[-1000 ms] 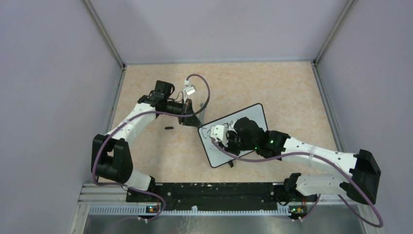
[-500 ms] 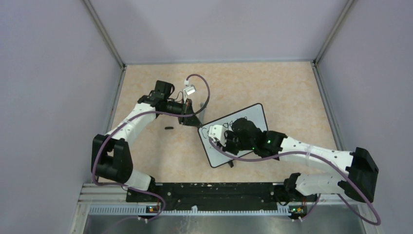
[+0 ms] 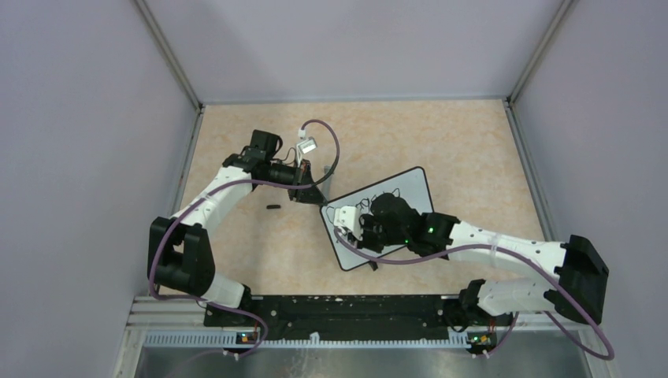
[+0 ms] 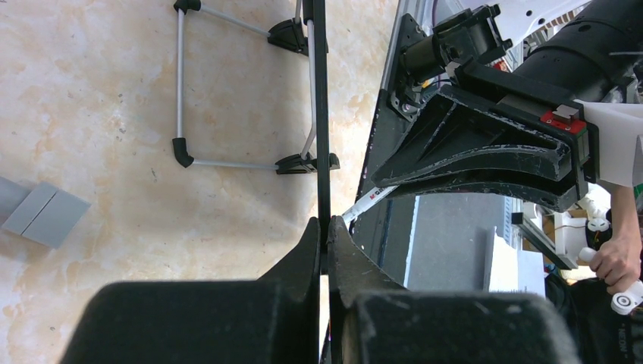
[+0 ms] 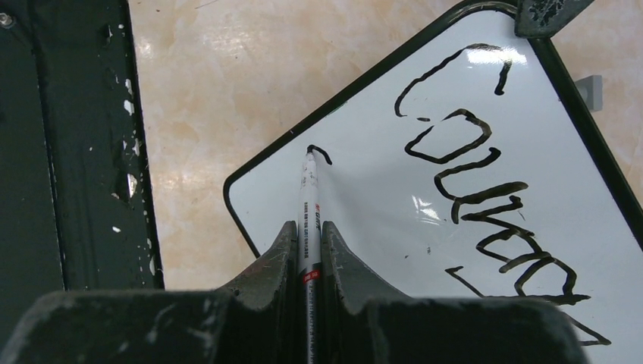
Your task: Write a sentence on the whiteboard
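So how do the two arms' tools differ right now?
The left tool is shut on the thin black edge of the whiteboard; the right tool is shut on a white pen. The left tool sits at the board's rim, while the right tool reaches over its white face, pen tip at a short black stroke. Both have black fingers.

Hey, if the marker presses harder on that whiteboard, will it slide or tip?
It probably won't slide: the left gripper is shut on the edge of the whiteboard. The board looks thin and rigid, and is likely light. Released, it might skid on the smooth table, as it rests only on small black feet.
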You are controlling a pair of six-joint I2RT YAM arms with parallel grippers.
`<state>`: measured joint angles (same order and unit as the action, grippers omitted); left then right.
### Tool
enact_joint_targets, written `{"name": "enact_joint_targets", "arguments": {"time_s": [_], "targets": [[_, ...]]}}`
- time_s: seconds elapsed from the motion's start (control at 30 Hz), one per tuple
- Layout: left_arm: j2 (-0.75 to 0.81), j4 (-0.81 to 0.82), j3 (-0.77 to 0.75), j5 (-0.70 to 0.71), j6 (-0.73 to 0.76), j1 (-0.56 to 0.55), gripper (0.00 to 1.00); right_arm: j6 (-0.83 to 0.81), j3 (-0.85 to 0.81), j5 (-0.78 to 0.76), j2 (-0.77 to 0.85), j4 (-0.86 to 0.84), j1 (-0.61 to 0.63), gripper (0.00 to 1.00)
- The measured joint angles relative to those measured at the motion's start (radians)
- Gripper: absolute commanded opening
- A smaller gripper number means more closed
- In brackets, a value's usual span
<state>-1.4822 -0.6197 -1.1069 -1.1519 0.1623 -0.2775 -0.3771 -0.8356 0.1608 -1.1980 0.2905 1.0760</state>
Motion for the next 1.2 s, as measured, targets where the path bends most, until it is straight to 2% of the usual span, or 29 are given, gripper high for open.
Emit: {"name": "enact_joint_targets", "arguments": {"time_s": [0.63,1.2], "targets": [[0.0,0.0,0.0,-0.001,0.0,0.0,0.0,-0.023,0.002,-0.031,0.062,0.073,0.002,0.0],[0.0,0.0,0.0,-0.001,0.001,0.0,0.0,-0.013,-0.005,-0.106,0.061,0.036,0.002,0.0]]}}
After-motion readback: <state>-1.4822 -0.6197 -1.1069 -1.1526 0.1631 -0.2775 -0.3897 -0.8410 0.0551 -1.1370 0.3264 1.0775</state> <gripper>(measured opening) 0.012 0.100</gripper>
